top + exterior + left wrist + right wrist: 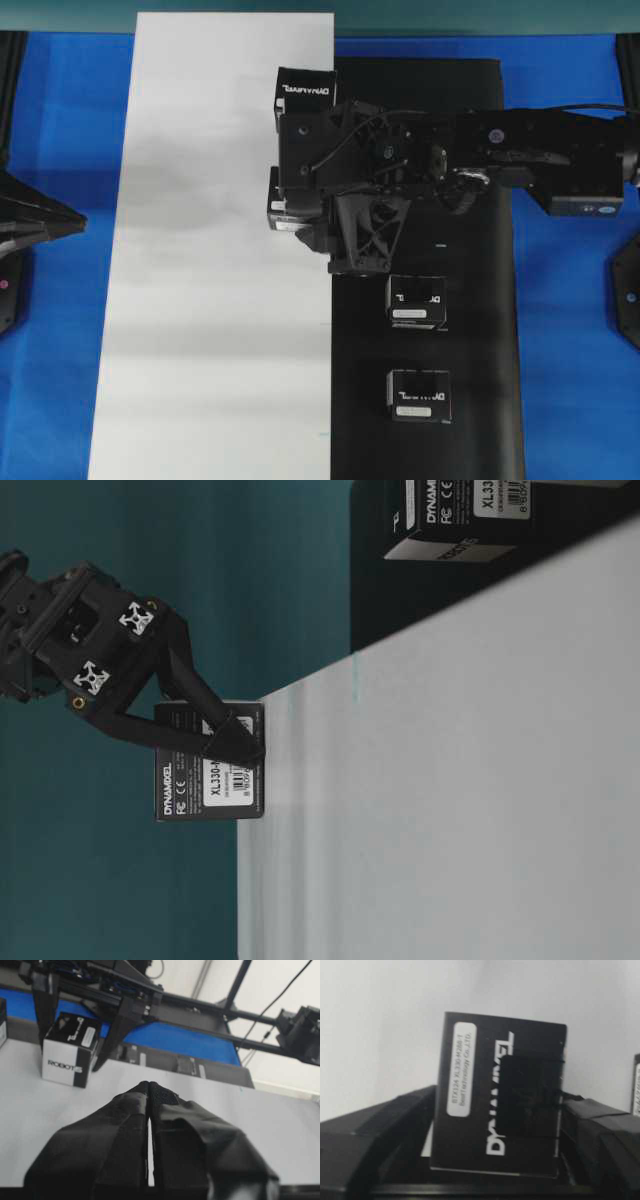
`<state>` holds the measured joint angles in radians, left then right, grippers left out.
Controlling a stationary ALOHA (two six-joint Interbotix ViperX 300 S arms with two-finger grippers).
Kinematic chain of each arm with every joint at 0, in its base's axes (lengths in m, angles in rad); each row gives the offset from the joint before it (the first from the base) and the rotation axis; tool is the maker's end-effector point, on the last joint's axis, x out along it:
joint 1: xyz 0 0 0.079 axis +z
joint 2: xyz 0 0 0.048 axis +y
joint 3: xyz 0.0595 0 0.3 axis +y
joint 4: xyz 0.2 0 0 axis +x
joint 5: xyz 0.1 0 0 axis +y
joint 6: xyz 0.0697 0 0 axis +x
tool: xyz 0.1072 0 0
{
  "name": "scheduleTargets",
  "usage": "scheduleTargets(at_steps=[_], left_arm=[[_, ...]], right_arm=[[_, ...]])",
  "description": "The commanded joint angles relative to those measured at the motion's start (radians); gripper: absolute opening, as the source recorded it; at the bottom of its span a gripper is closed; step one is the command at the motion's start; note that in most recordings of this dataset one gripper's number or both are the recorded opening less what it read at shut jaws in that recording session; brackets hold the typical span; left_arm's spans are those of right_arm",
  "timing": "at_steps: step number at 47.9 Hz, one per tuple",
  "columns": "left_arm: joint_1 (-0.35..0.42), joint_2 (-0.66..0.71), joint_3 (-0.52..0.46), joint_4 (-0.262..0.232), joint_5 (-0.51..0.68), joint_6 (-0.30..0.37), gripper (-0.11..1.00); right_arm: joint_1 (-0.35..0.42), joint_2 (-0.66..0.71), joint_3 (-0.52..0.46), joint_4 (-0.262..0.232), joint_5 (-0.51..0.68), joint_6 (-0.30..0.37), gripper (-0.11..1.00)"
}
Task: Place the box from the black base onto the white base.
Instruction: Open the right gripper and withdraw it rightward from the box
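Observation:
A small black box (497, 1110) with white lettering sits on the white base (200, 250), near its edge with the black base (470, 250). My right gripper (495, 1130) is open astride this box; a sliver of white shows between one finger and the box's side. From overhead the right arm reaches across the black base and covers most of that box (277, 208). The left wrist view shows the same box (70, 1050) between the spread fingers. My left gripper (149, 1085) is shut and empty, high up beside the white base.
Another box (305, 95) stands at the far end of the white base, by the seam. Two more boxes (415, 300) (420, 393) sit on the black base nearer the front. Blue table (570, 350) borders both sheets. The left arm (35, 215) rests at the left edge.

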<state>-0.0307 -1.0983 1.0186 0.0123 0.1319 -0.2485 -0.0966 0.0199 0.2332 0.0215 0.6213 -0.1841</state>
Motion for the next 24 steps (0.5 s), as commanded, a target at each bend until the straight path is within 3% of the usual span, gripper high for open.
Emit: scheduleTargets(at_steps=[1, 7, 24], left_arm=[[-0.002, 0.009, -0.012, 0.003, -0.009, -0.002, 0.01], [-0.002, 0.009, -0.014, 0.003, -0.009, -0.002, 0.01], [-0.002, 0.008, -0.014, 0.003, -0.009, -0.002, 0.01]], right_arm=[[-0.002, 0.005, -0.005, 0.002, -0.006, 0.002, 0.93], [-0.003, 0.005, -0.005, 0.003, -0.006, 0.000, 0.99], [-0.011, -0.018, -0.005, 0.003, -0.005, 0.002, 0.99]])
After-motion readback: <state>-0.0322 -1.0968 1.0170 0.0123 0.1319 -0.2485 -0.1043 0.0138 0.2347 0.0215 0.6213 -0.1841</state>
